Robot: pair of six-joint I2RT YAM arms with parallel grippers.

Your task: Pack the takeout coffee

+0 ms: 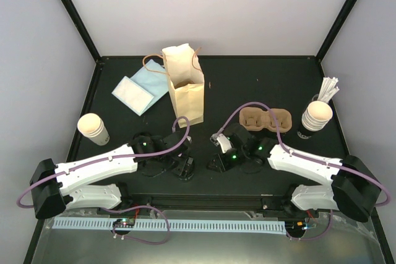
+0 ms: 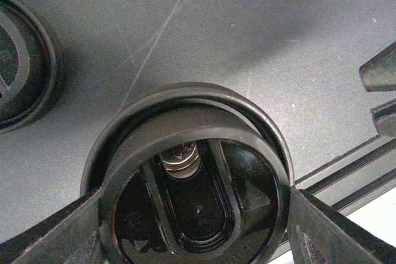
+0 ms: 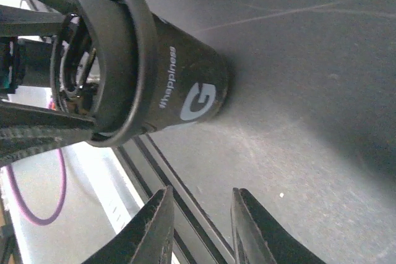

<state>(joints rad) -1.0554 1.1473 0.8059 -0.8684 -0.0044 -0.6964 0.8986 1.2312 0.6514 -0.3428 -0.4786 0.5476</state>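
Starting from above, the left gripper (image 1: pixel 183 166) and right gripper (image 1: pixel 218 160) sit close together near the front of the table (image 1: pixel 266 85). Something dark lies between them, but I cannot make it out from here. The cream paper cup (image 1: pixel 93 129) stands well apart at the table's left edge, with neither gripper near it. The open paper bag (image 1: pixel 184 88) stands behind the left gripper.

At the left wrist, two fingers (image 2: pixel 55 233) pinch a black lid (image 2: pixel 192 171) from both sides. A second lid (image 2: pixel 18 66) lies near it.

At the right wrist, the pinched lid caps a black cup (image 3: pixel 185 72) standing on the table (by my reading, the drink being readied). The right fingers (image 3: pixel 154 227) are slightly parted just beside the cup and hold nothing.

The lid should sit level all round before any lift. I would draw the right gripper clear first. Then raise the cup upright without squeezing the rim harder, or the lid may pop.
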